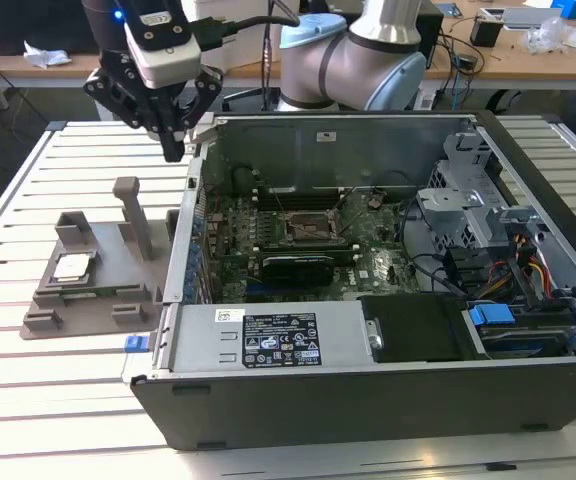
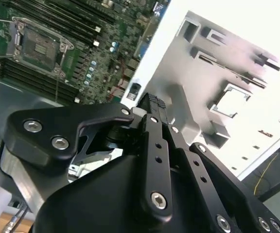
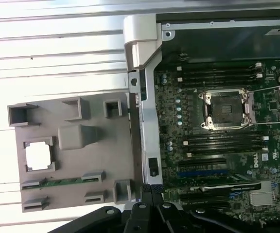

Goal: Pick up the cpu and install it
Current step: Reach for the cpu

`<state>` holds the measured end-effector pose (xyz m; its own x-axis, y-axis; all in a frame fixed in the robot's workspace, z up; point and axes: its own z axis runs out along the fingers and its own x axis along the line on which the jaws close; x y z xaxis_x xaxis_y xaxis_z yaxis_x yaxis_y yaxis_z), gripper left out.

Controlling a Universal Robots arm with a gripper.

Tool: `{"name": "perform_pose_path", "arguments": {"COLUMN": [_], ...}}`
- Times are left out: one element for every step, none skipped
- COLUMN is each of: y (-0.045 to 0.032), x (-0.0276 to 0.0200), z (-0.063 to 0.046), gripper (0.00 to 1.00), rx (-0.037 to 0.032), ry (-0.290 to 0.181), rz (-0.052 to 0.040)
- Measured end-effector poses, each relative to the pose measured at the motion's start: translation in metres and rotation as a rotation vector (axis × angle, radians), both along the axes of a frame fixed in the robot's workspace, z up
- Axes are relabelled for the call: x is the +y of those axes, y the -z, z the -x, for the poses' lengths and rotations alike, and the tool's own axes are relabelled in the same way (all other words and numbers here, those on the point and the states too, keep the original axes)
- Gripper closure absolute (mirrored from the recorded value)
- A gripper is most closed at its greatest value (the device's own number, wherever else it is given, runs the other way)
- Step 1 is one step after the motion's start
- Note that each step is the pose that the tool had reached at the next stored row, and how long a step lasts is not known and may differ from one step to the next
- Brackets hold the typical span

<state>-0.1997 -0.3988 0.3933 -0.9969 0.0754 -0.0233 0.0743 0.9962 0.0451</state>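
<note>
We see the end effector (image 1: 175,150) empty, its fingers pressed together, above the edge of the open computer case (image 1: 368,400). In the exterior view the cpu (image 1: 71,267) lies in its grey holder tray (image 1: 96,303) on the slatted desk (image 1: 48,400), at seven o'clock from the end effector. The bare motherboard socket (image 1: 308,228) sits at four o'clock.
</note>
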Motion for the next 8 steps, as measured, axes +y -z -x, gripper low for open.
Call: {"name": "perform_pose_path", "arguments": {"y": [0.0,0.0,0.0,0.0,0.0,0.0,-0.0001,0.0], "x": [0.0,0.0,0.0,0.0,0.0,0.0,-0.0001,0.0], "z": [0.005,0.008,0.01,0.014,0.017,0.02,0.026,0.034], "gripper": [0.89,0.89,0.89,0.89,0.89,0.89,0.89,0.89], "rx": [0.0,0.0,0.0,0.0,0.0,0.0,0.0001,0.0], "ry": [0.0,0.0,0.0,0.0,0.0,0.0,0.0,0.0], "rz": [0.0001,0.0001,0.0,0.0,0.0,0.0,0.0001,0.0]}}
